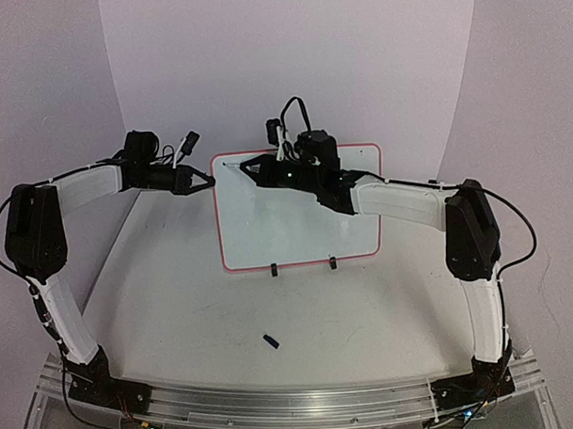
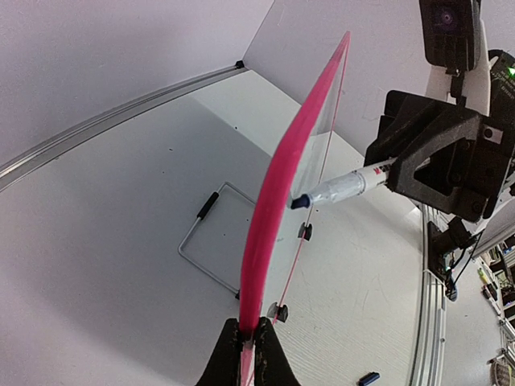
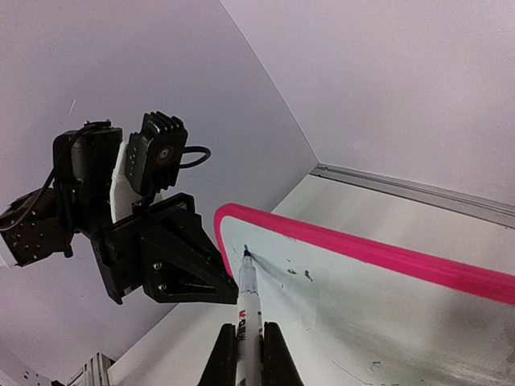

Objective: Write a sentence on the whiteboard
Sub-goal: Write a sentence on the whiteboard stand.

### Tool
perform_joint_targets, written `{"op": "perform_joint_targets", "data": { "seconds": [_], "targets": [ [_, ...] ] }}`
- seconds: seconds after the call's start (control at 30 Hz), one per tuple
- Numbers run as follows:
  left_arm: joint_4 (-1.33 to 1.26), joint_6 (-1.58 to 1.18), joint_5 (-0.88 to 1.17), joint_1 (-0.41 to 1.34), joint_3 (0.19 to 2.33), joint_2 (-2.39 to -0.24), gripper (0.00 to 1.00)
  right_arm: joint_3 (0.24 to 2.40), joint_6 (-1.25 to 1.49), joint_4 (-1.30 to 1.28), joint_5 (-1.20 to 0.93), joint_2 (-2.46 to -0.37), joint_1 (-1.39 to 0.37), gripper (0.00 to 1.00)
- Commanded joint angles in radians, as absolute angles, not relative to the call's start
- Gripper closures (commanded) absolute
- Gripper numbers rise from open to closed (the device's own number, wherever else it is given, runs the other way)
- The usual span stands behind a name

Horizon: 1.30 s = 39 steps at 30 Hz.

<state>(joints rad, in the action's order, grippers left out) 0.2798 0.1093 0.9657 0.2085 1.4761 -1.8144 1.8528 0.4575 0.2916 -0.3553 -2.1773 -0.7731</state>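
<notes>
The whiteboard [image 1: 297, 235] stands upright mid-table. The left gripper [image 1: 210, 180] is clamped tight on its left rim, near the top. The right gripper [image 1: 250, 166] is closed around the marker [image 1: 236, 164], with the tip at the board's upper-left corner, just inside the pink rim.

No sentence shows on the board. The right wrist view has a few specks beside the tip, and I can't tell if they are ink or old smudges.

**What could go wrong**
- **Tipping or twisting:** the tip presses high on the board, far from its feet, so a firm push could rock it back or twist it in the left clamp.
- **Running off the surface:** the start point sits very close to the rim, so a stroke drifting left or up would ride onto the pink edge.
- **Slipping marker:** it is pinched near its back end, so side load while writing could swivel it in the jaws and leave the letters wobbly.
- **Smearing:** the right arm crosses in front of the board's face, so a low forearm might smear wet ink.

**The count**
- One board
- One marker
- One loose dark cap [image 1: 269, 340], on the table in front of the board
- Two black clip feet [image 1: 273, 270] along the board's bottom edge
- Two grippers, both occupied
</notes>
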Motion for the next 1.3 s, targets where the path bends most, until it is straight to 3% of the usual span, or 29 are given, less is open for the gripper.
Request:
{"op": "perform_joint_targets", "data": {
  "seconds": [0.0, 0.63, 1.27],
  "targets": [
    [0.328, 0.123, 0.981, 0.214, 1.456, -1.775, 1.00, 1.814, 0.455, 0.296, -0.348, -2.195, -0.767, 1.00],
    [0.328, 0.122, 0.979, 0.215, 1.456, -1.769, 1.00, 1.661, 0.455, 0.406, -0.479, -2.066, -0.769, 1.00],
    [0.328, 0.121, 0.978, 0.216, 1.456, -1.774, 1.00, 1.672, 0.468, 0.441, -0.361, -2.079, -0.769, 1.00]
  ]
}}
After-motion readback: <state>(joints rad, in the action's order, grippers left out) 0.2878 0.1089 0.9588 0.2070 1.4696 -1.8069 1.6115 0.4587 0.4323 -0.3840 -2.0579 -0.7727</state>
